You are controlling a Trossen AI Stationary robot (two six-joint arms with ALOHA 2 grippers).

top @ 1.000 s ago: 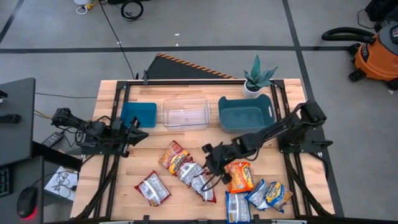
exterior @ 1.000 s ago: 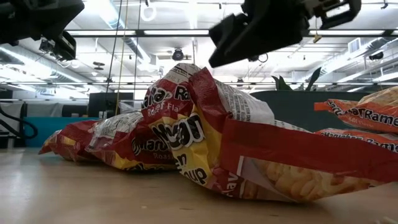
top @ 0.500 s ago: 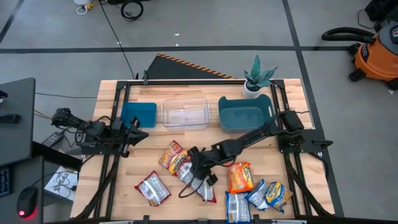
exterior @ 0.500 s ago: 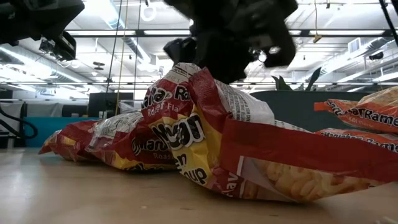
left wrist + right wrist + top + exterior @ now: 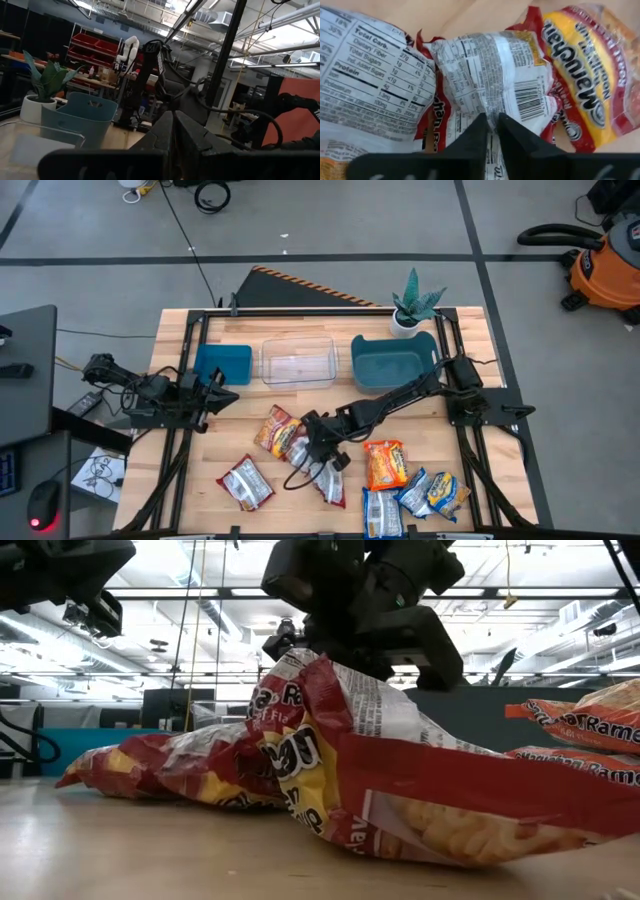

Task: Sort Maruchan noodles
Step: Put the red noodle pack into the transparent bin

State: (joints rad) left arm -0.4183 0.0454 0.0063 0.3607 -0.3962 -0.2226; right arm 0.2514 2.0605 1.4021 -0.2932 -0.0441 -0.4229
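Note:
Several Maruchan noodle packets lie on the near half of the table. Red-and-silver ones sit at the centre (image 5: 280, 430), (image 5: 330, 480) and nearer the left (image 5: 245, 482). An orange one (image 5: 386, 464) and blue-and-yellow ones (image 5: 382, 512), (image 5: 445, 495) lie to the right. My right gripper (image 5: 316, 445) is down on the middle red-and-silver packet (image 5: 485, 75), shut on it. That packet lies back face up, overlapping its neighbours. My left gripper (image 5: 212, 395) waits, shut, at the table's left, by the small blue bin. My right gripper pinches a raised crease in the silver back face (image 5: 491, 107) of the middle red-and-silver packet, beside its barcode, between the two fingertips (image 5: 481, 125). It comes from above, pointing down. The packet still lies on the table and on the neighbouring packets (image 5: 400, 770).
Along the far side stand a small blue bin (image 5: 222, 364), a clear plastic tub (image 5: 298, 362) and a larger blue bin (image 5: 394, 362). A potted plant (image 5: 413, 305) is at the far right corner. Bare wood shows near the left edge (image 5: 190, 470).
My right gripper has swung from just left of the orange packet toward the table's left and come down onto the middle red-and-silver packet. In the low view that packet's top has bunched up and the packet has shifted slightly.

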